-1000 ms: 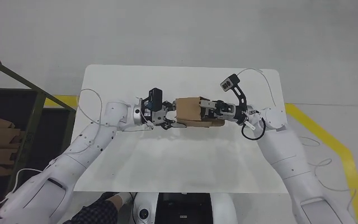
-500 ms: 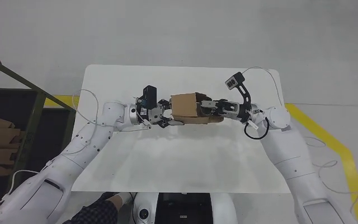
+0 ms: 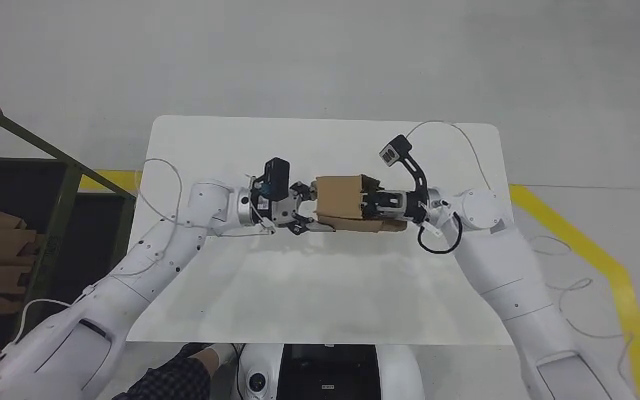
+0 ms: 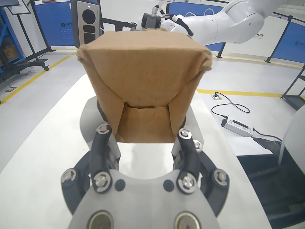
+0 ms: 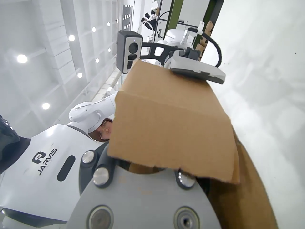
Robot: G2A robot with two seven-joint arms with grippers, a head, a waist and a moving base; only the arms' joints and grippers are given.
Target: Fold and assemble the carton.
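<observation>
Left wrist view: carton (image 4: 145, 72) is being pinched by left tool (image 4: 144, 122) over the bench (image 4: 47, 132); the state of right tool (image 3: 378, 205) cannot be told.

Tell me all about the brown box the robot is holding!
The carton is plain brown corrugated cardboard, folded into a box, held sideways over the white table. The end facing the left gripper has flaps folded in, slightly crumpled. That gripper's fingers clamp its sides; the right gripper meets the other end.

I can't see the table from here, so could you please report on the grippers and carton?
Left gripper clasps one end of carton. Right gripper at the opposite end. Held between them over the table. Nothing in the way.
</observation>
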